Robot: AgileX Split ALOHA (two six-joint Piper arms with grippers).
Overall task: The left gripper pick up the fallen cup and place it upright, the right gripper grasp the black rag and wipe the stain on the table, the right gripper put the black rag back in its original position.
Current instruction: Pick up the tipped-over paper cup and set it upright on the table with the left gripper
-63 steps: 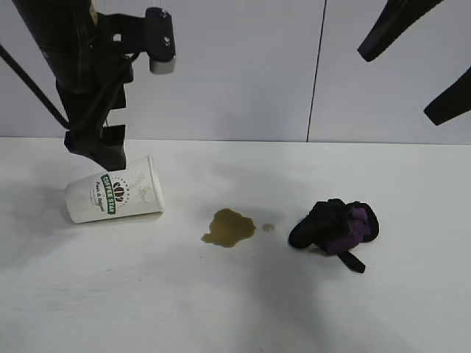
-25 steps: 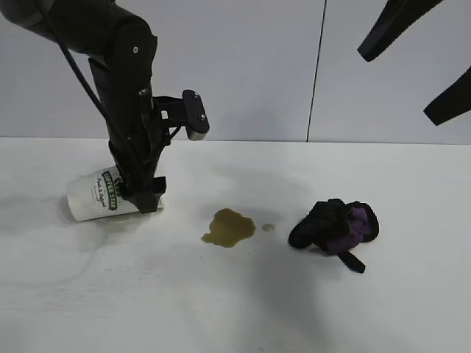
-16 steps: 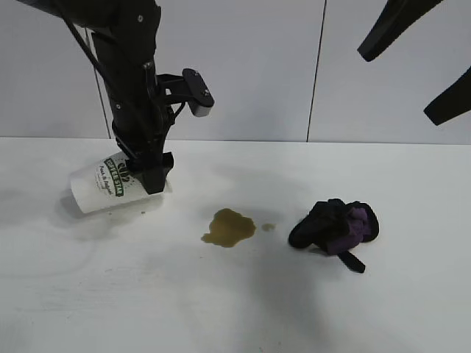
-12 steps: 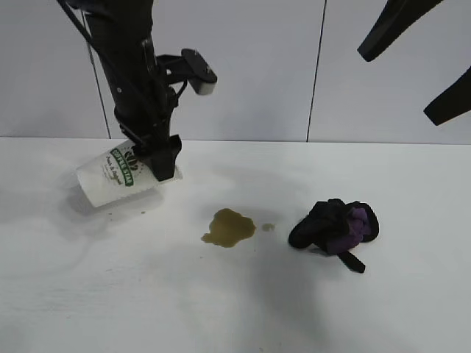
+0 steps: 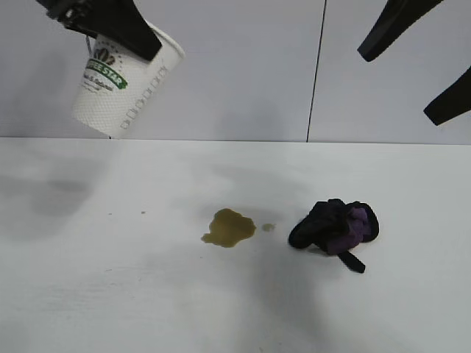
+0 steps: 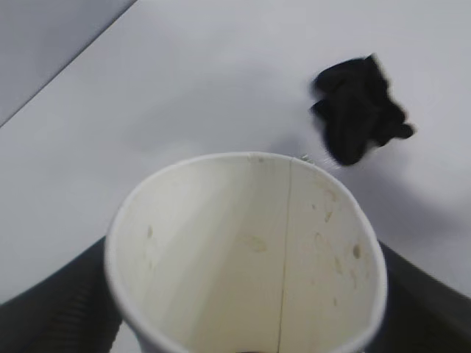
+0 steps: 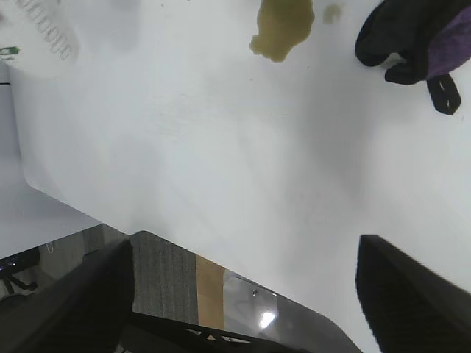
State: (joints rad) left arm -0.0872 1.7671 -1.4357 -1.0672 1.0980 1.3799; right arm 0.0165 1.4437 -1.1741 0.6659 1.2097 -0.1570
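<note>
The white cup (image 5: 118, 81) with its green logo band hangs high above the table (image 5: 110, 294) at the far left, tilted, base lower than mouth. My left gripper (image 5: 125, 37) is shut on it near the rim. In the left wrist view the cup's open mouth (image 6: 243, 257) fills the space between the dark fingers (image 6: 51, 309). The brownish stain (image 5: 228, 227) lies mid-table with a droplet beside it. The black rag (image 5: 335, 226) with its purple patch sits just right of it. My right gripper (image 5: 397, 84) hovers open at the upper right, far above the rag (image 7: 416, 33) and the stain (image 7: 282, 28).
Grey wall panels with a vertical seam (image 5: 316, 70) stand behind the table. In the right wrist view the table's near edge and rounded corner (image 7: 140, 234) show, with floor below. The rag (image 6: 358, 110) lies far beyond the cup in the left wrist view.
My left gripper has closed on the fallen cup and lifted it from the table to high at the upper left, tipping it towards upright. The right arm, rag and stain have not moved.
</note>
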